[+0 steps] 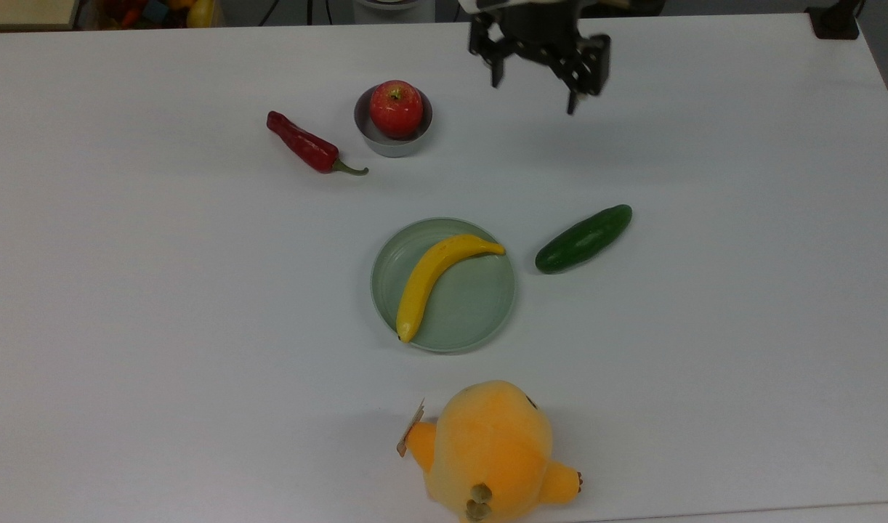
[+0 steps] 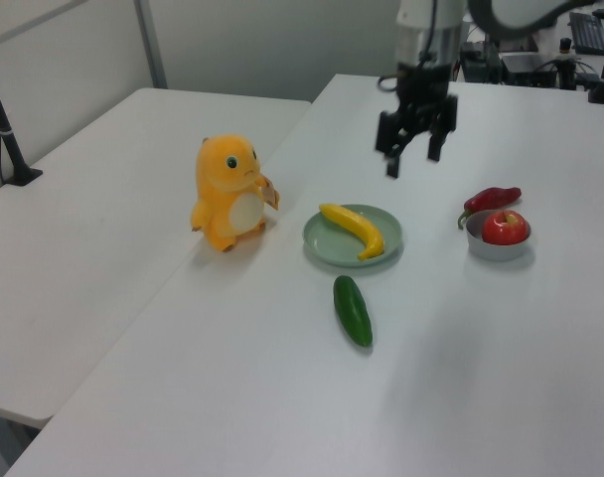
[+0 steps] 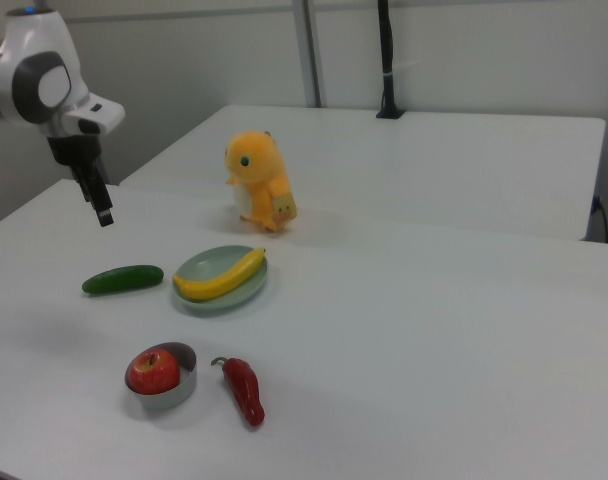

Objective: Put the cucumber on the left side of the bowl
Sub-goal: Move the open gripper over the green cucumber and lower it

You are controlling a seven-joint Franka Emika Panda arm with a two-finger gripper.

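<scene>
We see our pincer (image 1: 535, 91) spread wide and empty above the desk (image 1: 742, 349), the cucumber (image 1: 583, 239) lying well below it, the bowl (image 1: 392, 142) off to the top view's left.

A robotics lab is suggested: toy food and a plush toy (image 1: 491, 450) are laid on plain white benches (image 3: 464, 330), with desks of equipment (image 2: 540, 40) behind.

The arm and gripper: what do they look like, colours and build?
The arm has rounded white shells with a grey circular joint cap. The gripper is black, blocky, ending in two thin dark fingers. A dark cable can be made out at the gripper.
</scene>
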